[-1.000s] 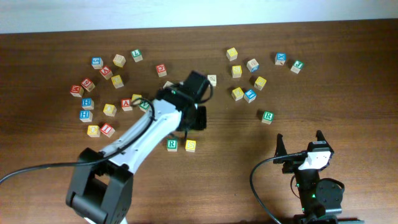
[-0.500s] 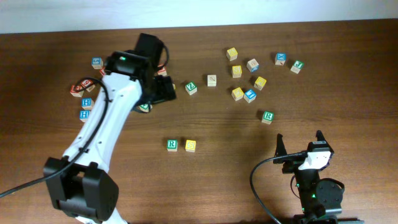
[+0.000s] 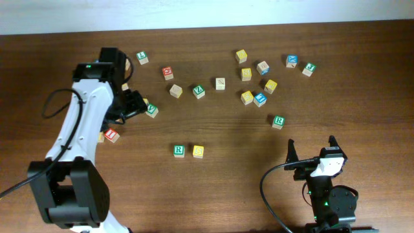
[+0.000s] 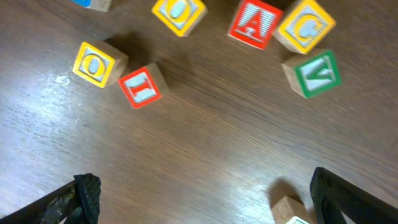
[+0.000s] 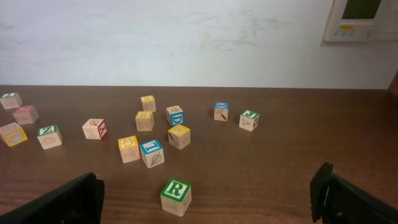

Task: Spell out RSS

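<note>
The brown bench (image 3: 226,200) carries scattered letter cubes. The left arm (image 3: 83,123) reaches over the upper-left cluster. Its left gripper (image 3: 132,105) is released and empty above a red I cube (image 4: 142,87), a yellow O cube (image 4: 93,64) and a green V cube (image 4: 314,73). The right gripper (image 3: 311,142) is spread wide and empty at the near right. Mid-bench, the green R cube (image 3: 179,151) sits just beside a yellow cube (image 3: 198,151), well apart from both clusters. A second green R cube (image 3: 278,121) lies off to the right.

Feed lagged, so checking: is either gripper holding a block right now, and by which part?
Nothing is held. The left gripper is open with only table between its fingers; the right gripper is open and empty too.
</note>
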